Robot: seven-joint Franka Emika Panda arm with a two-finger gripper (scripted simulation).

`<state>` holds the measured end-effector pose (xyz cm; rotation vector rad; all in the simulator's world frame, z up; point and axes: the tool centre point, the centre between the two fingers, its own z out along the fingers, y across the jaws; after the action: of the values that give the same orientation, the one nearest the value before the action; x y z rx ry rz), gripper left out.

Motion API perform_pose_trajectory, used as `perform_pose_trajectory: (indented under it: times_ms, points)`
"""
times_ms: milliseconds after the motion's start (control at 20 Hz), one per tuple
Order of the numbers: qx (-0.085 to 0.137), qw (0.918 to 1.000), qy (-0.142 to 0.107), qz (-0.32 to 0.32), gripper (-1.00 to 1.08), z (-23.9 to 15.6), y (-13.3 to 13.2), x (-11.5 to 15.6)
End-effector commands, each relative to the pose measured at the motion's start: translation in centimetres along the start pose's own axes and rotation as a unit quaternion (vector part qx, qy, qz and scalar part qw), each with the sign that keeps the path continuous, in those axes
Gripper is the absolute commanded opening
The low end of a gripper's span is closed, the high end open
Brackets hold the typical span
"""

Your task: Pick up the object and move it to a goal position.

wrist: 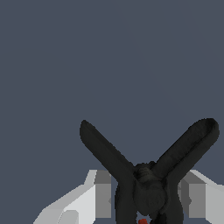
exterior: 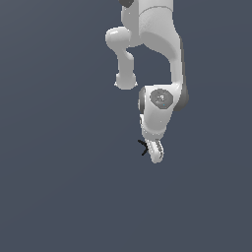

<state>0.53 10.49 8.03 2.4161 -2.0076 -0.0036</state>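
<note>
Dull slate-grey worktop (exterior: 54, 187) is filling both views, bare around the arm. We are seeing the small black clamp-like object with two splayed prongs (wrist: 146, 175) sitting between the pale fingers (wrist: 87, 197) of the white robot hand (exterior: 155, 150), a red dot (wrist: 142, 221) showing at its base. The fingers are standing on either side of its body, seemingly not yet clamped on it, so we are judging it not yet gripped for carrying. In the exterior view its prongs are poking out toward that view's left. No goal marker is showing anywhere.
</note>
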Motion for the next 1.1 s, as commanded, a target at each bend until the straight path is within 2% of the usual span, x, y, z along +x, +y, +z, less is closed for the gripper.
perform_pose_trajectory:
  times_ms: [0,650,1050]
  points:
    - [0.001,1.0000,0.000,0.000,-1.00,-2.0,1.0,-0.7]
    - [0.001,1.0000,0.000,0.000,-1.00,-12.6,6.2,-4.5]
    - [0.001,1.0000,0.001,0.000,-1.00,-17.1,8.2,-6.2]
